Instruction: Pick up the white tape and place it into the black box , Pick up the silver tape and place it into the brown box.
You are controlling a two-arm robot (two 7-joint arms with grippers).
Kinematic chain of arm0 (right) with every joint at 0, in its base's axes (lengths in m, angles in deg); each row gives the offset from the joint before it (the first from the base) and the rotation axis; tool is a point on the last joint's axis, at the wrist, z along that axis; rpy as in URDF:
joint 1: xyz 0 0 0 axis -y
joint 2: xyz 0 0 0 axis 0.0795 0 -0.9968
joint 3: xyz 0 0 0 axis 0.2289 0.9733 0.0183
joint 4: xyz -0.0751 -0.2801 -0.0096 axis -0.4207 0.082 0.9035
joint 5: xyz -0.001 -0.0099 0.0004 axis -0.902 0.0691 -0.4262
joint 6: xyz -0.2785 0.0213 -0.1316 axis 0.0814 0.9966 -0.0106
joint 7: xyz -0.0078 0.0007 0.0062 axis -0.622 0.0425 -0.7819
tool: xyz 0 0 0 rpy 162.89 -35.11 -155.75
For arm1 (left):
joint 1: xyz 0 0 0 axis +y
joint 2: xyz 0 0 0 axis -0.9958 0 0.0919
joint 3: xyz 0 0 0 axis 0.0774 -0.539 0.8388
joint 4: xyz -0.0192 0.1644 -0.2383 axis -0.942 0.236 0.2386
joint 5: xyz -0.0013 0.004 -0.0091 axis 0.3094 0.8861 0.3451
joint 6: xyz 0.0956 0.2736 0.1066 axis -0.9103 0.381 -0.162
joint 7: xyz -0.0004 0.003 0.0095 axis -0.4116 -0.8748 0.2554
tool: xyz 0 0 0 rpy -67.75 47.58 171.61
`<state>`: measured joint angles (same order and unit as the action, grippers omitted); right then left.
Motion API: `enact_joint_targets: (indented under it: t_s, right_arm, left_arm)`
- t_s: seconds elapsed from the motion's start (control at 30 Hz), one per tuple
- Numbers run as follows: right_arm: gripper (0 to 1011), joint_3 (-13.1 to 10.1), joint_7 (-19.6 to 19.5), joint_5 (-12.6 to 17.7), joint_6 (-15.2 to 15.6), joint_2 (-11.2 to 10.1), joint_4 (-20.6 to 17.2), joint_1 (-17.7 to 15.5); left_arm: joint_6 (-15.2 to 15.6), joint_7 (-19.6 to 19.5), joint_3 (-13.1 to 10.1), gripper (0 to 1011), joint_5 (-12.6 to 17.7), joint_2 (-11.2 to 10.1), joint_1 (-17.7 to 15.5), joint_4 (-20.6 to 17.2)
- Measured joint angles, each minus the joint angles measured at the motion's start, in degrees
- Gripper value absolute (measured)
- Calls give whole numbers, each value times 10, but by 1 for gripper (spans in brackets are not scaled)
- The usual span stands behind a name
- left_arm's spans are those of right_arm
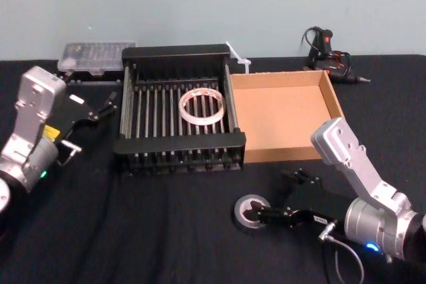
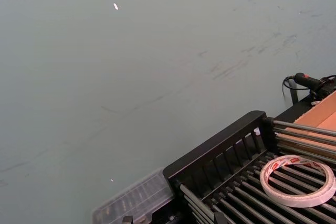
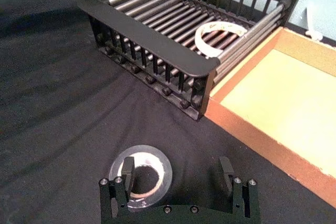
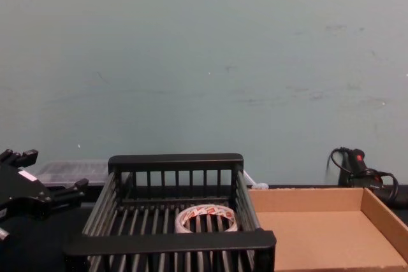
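Head view takes in the whole layout on the black cloth surface (image 1: pixel 166 231): the black box (image 1: pixel 180 54), a crate of slatted bars with thick solid rim rails, sits toward the back edge, and the brown box (image 1: pixel 283 114), a shallow cardboard tray with low walls, stands touching it on the right side. The white tape (image 1: pixel 202 106), a thin translucent ring with red print on its core, lies flat on the crate's bars; the cardboard tray holds nothing. Near the front edge, the silver tape (image 1: pixel 251 213) lies flat on the cloth, a dull grey roll with a dark centre.

Right wrist view gives what the head view leaves unclear: the right claw (image 3: pixel 177 174) is spread wide, one finger above the roll and the other above the cloth outside it.

Chest view shows the left claw (image 4: pixel 48 179) raised beside the crate's left side, jaws apart and holding nothing.
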<state>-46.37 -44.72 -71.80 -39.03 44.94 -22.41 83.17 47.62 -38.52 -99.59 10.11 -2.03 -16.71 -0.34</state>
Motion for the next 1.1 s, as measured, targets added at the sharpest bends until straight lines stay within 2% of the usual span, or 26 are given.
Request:
enact_joint_targets:
  t_s: [0.73,1.1]
  right_arm:
    - [1002,15,10,-25,-3,21,47,25]
    - [1003,15,9,-25,-3,20,46,24]
  left_arm:
    - [0,0,0,1001,0,0,0,0]
    - [0,0,0,1001,0,0,0,0]
